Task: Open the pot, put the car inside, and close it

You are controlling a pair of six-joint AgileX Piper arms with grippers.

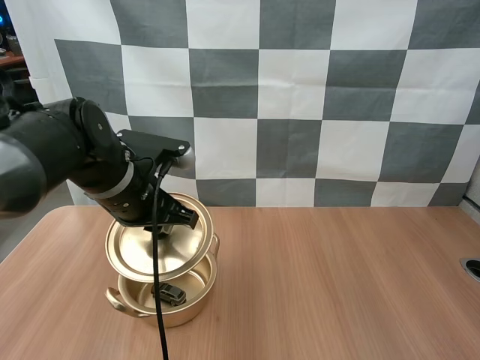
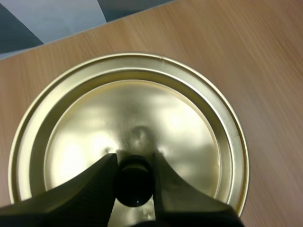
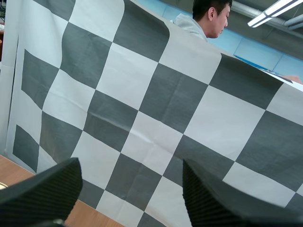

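Observation:
A golden pot [image 1: 196,295] stands on the table at the front left, uncovered, with a small dark toy car [image 1: 172,294] lying inside it. Just above it my left gripper [image 1: 166,223] holds the golden lid [image 1: 131,247] tilted over the pot's back rim. In the left wrist view the fingers [image 2: 97,184] pinch the lid's black knob [image 2: 134,182], with the lid [image 2: 189,118] spread beneath them. My right gripper [image 3: 130,189] stands open, its two fingers wide apart with nothing between them.
The wooden table [image 1: 337,285] stretches bare to the right of the pot. A round dark fitting [image 1: 472,268] sits at the table's right edge. A person [image 3: 208,16] shows behind the backdrop in the right wrist view.

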